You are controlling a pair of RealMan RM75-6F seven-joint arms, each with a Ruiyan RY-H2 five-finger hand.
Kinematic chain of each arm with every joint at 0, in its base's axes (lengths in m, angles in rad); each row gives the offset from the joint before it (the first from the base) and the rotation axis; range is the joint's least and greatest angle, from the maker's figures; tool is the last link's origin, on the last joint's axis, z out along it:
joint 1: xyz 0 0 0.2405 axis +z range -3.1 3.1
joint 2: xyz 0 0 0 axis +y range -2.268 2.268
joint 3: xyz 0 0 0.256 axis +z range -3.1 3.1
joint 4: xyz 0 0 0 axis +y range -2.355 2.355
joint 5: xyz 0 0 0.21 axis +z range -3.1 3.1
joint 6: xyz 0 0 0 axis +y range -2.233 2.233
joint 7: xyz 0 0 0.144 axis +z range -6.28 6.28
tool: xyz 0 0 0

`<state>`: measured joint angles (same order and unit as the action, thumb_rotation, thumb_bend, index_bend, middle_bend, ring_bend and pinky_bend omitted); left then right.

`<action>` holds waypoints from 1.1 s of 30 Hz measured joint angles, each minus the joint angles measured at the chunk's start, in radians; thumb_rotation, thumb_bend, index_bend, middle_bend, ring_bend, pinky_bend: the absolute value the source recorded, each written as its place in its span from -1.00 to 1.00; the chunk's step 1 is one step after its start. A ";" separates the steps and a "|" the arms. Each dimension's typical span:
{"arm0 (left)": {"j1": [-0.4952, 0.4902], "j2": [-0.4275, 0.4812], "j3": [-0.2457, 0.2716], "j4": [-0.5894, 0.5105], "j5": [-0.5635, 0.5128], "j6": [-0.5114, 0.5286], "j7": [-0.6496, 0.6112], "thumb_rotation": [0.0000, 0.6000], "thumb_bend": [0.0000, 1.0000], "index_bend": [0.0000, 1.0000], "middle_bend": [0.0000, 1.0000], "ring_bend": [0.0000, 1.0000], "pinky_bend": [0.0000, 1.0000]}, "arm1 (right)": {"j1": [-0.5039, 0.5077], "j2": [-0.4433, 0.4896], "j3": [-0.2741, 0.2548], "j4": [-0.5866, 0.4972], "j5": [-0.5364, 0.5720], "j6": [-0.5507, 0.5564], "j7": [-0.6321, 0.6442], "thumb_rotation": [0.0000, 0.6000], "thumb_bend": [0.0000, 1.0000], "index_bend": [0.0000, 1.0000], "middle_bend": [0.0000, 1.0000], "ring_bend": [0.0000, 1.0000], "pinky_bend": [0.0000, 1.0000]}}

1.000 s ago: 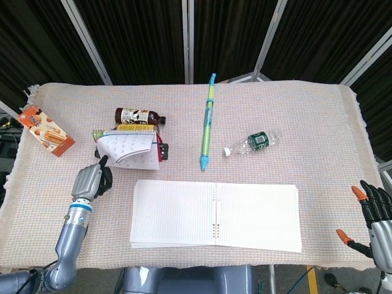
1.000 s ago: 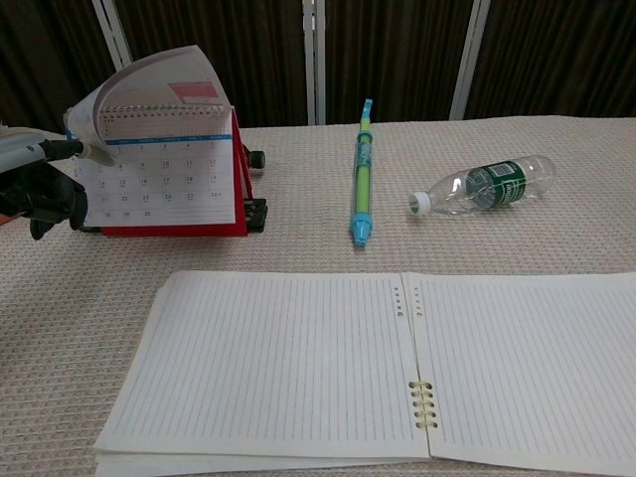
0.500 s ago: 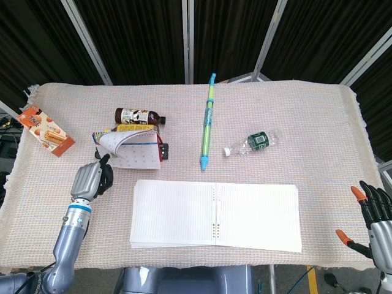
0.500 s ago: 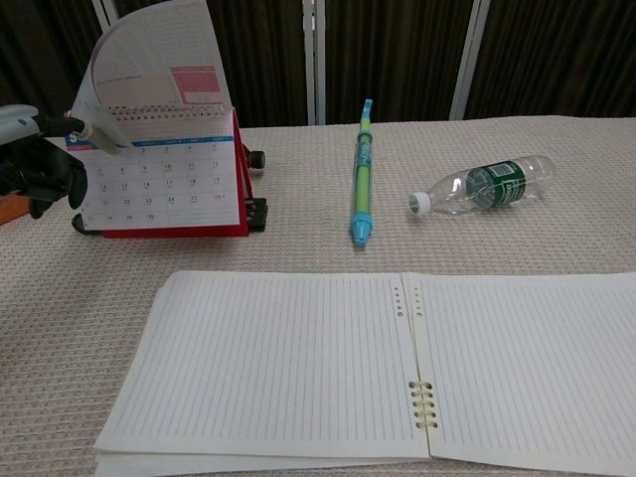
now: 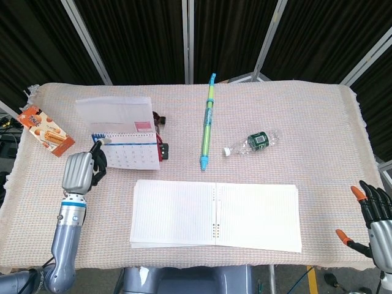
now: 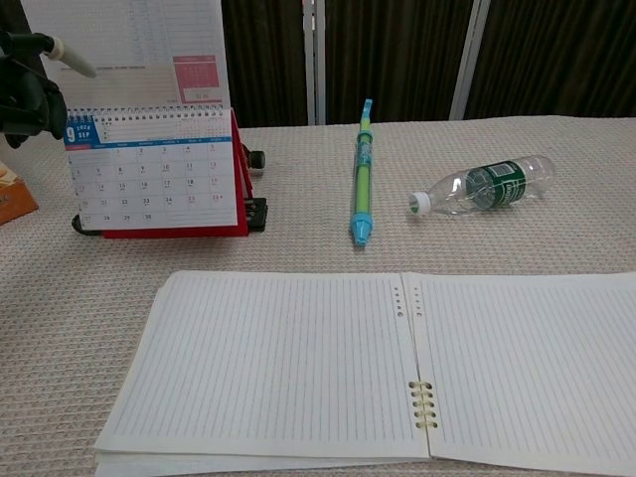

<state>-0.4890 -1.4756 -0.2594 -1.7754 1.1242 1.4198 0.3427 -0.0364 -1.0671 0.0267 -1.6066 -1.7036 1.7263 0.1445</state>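
At the left side of the table: the left hand [image 5: 78, 173] is raised beside the desk calendar [image 5: 130, 155], at its left edge.
Left hand, state: one fingertip touches the lifted calendar page [image 6: 124, 55] near its lower left edge; the other fingers look curled in; whether the page is pinched or only propped, I cannot tell.
Calendar, place: it stands upright on its red base on the cloth, left of the middle and behind the left part of the open notebook [image 5: 214, 215], not touching it.
Page, state: it stands nearly straight up above the spiral, so it is about halfway over.
Step in hand: I judge this is turning one calendar page over the top; the page is lifted but not yet laid down behind.
Next move calls for: pushing the page gently backward over the spiral until it falls behind the stand, with a light touch so the stand does not tip or slide.
Risk: the thin paper may bend, or slip off the fingertip and fall forward again.
Right hand [image 5: 371, 218]: low at the right edge of the head view, fingers spread, holding nothing, well apart from everything.
Other things: a long blue-green pen [image 5: 207, 122], a plastic bottle [image 5: 254, 142] lying on its side, an orange snack box [image 5: 45, 130] at the far left.
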 measured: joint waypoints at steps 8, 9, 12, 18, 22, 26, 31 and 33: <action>-0.029 -0.009 -0.036 0.058 -0.029 -0.013 0.061 1.00 0.87 -0.56 -0.08 0.10 0.09 | 0.001 0.001 0.002 0.002 0.012 -0.008 0.004 1.00 -0.86 -1.00 -1.00 -1.00 -1.00; -0.034 -0.012 -0.041 0.070 -0.034 -0.016 0.068 1.00 0.86 -0.56 -0.10 0.07 0.07 | 0.001 0.001 0.002 0.002 0.014 -0.009 0.005 1.00 -0.86 -1.00 -1.00 -1.00 -1.00; -0.049 -0.018 -0.052 0.100 -0.044 -0.026 0.086 1.00 0.80 -0.61 -0.25 -0.04 0.03 | 0.002 0.001 0.003 0.005 0.017 -0.012 0.006 1.00 -0.86 -1.00 -1.00 -1.00 -1.00; -0.087 -0.015 -0.068 0.139 -0.089 -0.081 0.151 1.00 -0.26 -0.98 -0.93 -0.79 -0.72 | 0.008 -0.004 0.006 0.010 0.032 -0.029 0.004 1.00 -0.86 -1.00 -1.00 -1.00 -1.00; -0.114 0.009 -0.074 0.138 -0.169 -0.150 0.215 1.00 -0.66 -1.00 -1.00 -1.00 -1.00 | 0.011 -0.007 0.008 0.014 0.037 -0.035 0.003 1.00 -0.86 -1.00 -1.00 -1.00 -1.00; -0.150 0.037 -0.079 0.136 -0.273 -0.221 0.284 1.00 -0.73 -1.00 -1.00 -1.00 -1.00 | 0.013 -0.010 0.009 0.017 0.044 -0.044 0.000 1.00 -0.86 -1.00 -1.00 -1.00 -1.00; -0.207 0.059 -0.082 0.148 -0.382 -0.291 0.348 1.00 -0.73 -1.00 -1.00 -1.00 -0.99 | 0.018 -0.013 0.013 0.022 0.053 -0.052 0.001 1.00 -0.86 -1.00 -1.00 -1.00 -1.00; -0.220 0.060 -0.081 0.155 -0.407 -0.306 0.352 1.00 -0.73 -1.00 -1.00 -1.00 -0.96 | 0.019 -0.015 0.013 0.025 0.054 -0.055 0.001 1.00 -0.86 -1.00 -1.00 -1.00 -1.00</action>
<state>-0.7088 -1.4154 -0.3406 -1.6208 0.7170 1.1138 0.6947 -0.0175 -1.0818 0.0399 -1.5820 -1.6495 1.6713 0.1457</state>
